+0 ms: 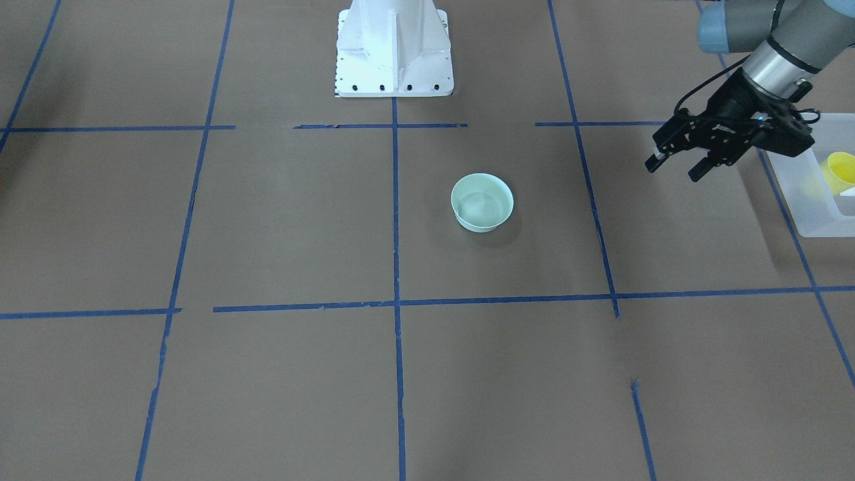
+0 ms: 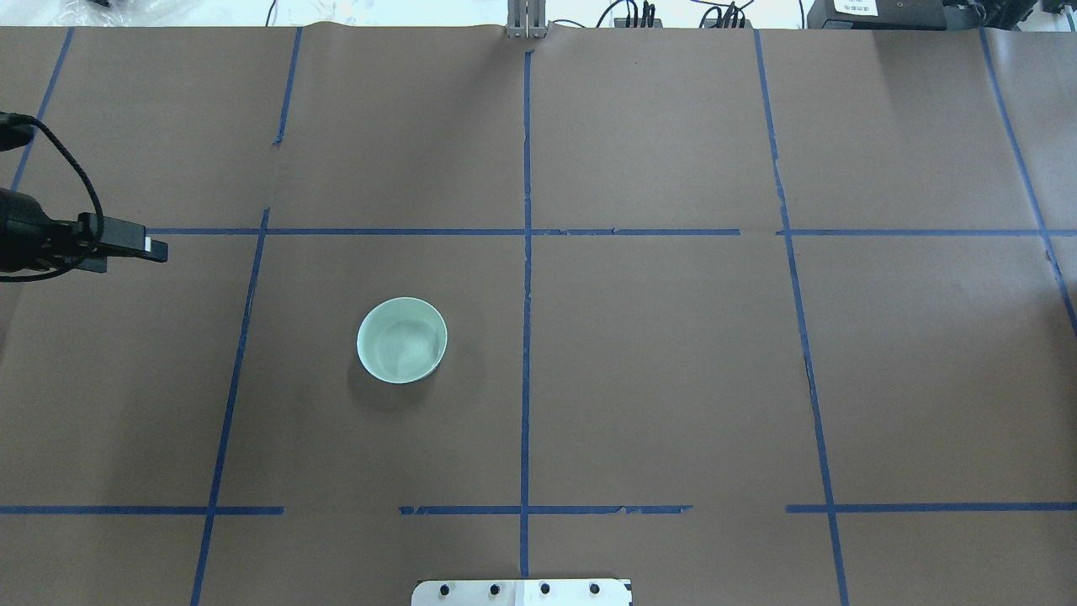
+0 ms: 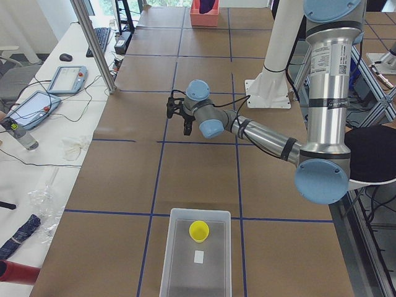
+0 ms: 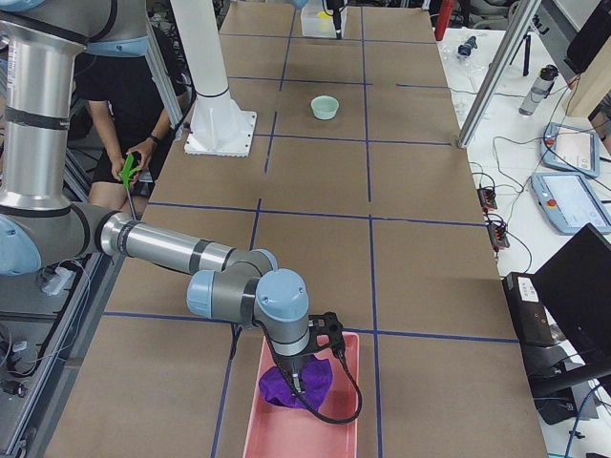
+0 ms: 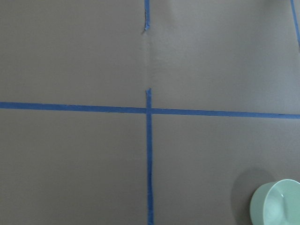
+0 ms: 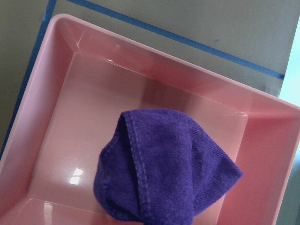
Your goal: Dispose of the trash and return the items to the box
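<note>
The mint-green bowl (image 1: pixel 482 202) stands upright and empty near the table's middle; it also shows in the overhead view (image 2: pixel 402 340), the right-side view (image 4: pixel 325 107) and the left wrist view (image 5: pixel 276 204). The yellow cup (image 1: pixel 841 168) lies inside the frosted-white box (image 1: pixel 811 217) at the table's left end, as the left-side view shows for both the cup (image 3: pixel 199 231) and the box (image 3: pixel 179 260). My left gripper (image 1: pixel 672 171) is open and empty, above the table between the box and the bowl. My right gripper (image 4: pixel 310 358) holds a purple cloth (image 6: pixel 164 164); it is nearly shut.
The purple cloth hangs from my right gripper over a pink tray (image 6: pixel 51 93) at the table's right end (image 4: pixel 277 441). The white robot base (image 1: pixel 394 53) stands at the table's near edge. A small white card (image 3: pixel 199 256) lies in the box. A seated person (image 4: pixel 134 105) is beside the base.
</note>
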Controlling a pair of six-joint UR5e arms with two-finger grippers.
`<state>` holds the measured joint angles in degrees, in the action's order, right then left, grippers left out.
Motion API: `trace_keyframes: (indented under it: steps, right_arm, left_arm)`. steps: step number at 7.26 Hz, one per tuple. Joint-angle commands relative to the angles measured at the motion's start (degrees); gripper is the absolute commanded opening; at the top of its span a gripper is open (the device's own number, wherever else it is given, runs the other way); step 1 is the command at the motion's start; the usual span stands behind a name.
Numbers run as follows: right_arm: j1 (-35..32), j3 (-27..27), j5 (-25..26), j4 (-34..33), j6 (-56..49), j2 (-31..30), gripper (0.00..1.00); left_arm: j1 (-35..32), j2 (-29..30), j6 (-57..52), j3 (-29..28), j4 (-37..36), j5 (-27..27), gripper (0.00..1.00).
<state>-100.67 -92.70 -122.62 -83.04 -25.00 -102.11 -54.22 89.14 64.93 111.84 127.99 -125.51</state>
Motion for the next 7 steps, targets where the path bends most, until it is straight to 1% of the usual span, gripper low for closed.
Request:
trace_keyframes:
  steps: [1,2,3,4,5,6,7]
  right_arm:
    - [-0.1,-0.6,-1.0,-0.8,2.6,1.1,1.0]
    - [0.0,-0.6,-5.2,-0.8,7.0,1.3,1.0]
    - [0.2,-0.9,-8.7,-0.8,10.9,1.3,1.0]
    - [1.3,-1.7,-10.9,-1.0,14.4,1.4,1.0]
    - [4.1,-4.8,-12.4,-2.1,19.9,1.2,1.0]
    - [6.3,-9.0,-12.4,-6.4,23.3,1.2,1.0]
    - [7.1,-11.7,-12.5,-9.5,23.7,1.2,1.0]
  left_arm:
    - [6.6,2.3,8.1,0.2,-0.1,5.0,1.0]
    - [10.6,4.0,11.8,0.0,-0.8,8.3,1.0]
    - [14.8,7.7,15.5,-0.1,-5.5,12.0,1.0]
    - [18.1,13.8,16.6,-0.4,-14.4,16.5,0.99]
    - [20.8,17.1,16.8,-1.4,-18.4,19.6,0.99]
    - [22.8,18.0,19.6,-3.9,-18.2,21.4,0.99]
    - [24.8,19.8,21.4,-5.8,-18.3,23.4,0.98]
